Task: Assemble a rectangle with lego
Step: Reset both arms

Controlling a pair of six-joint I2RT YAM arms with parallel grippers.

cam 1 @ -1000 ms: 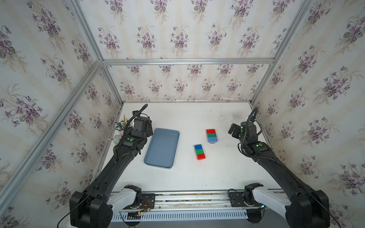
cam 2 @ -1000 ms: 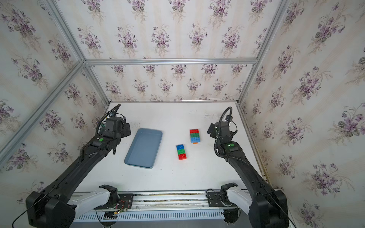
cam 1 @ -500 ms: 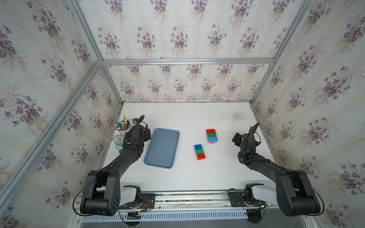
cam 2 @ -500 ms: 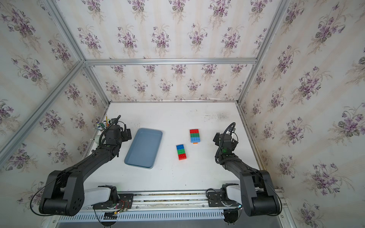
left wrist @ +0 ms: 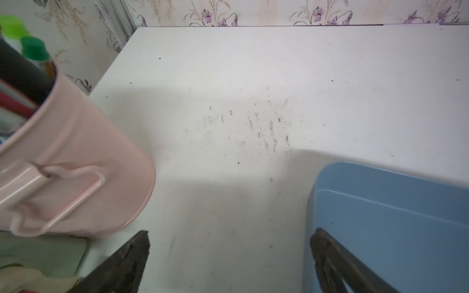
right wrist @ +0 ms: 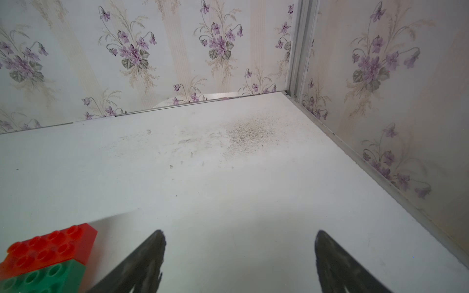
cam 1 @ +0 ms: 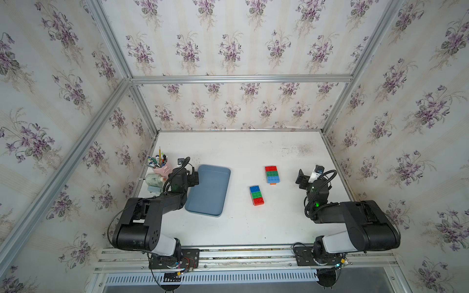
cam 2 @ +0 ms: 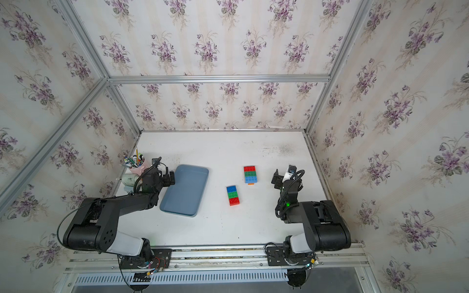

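Now, with left gripper (left wrist: 231,232) and right gripper (right wrist: 239,232) both open and empty, the right should probably slide the upper lego block (cam 1: 272,174) flush against the lower lego block (cam 1: 256,195).

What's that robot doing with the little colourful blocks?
The robot is meant to build a lego rectangle, but right now it touches no brick. Two stacks lie apart on the white table: the near stack and the far stack, each red, green and blue. The left pincer is open and empty at the edge of the blue tray, near the pink pen cup. The right pincer is open and empty beside the far stack.
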